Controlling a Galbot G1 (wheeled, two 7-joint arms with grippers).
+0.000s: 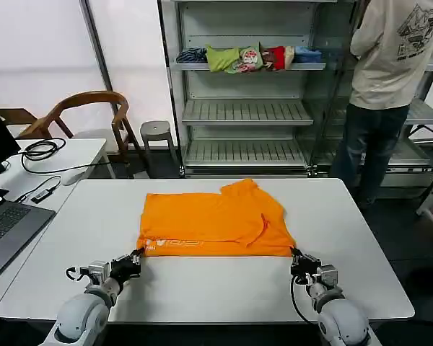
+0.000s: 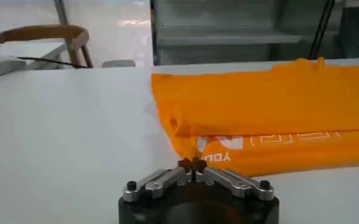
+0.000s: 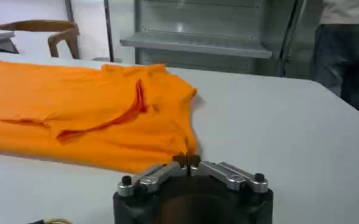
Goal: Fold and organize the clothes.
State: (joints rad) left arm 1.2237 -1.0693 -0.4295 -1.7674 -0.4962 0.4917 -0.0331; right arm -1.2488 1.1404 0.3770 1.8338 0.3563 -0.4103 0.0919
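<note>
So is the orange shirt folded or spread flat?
Partly folded: the bright orange short-sleeved T-shirt lies doubled over itself on the white table, one sleeve tucked inward.
</note>
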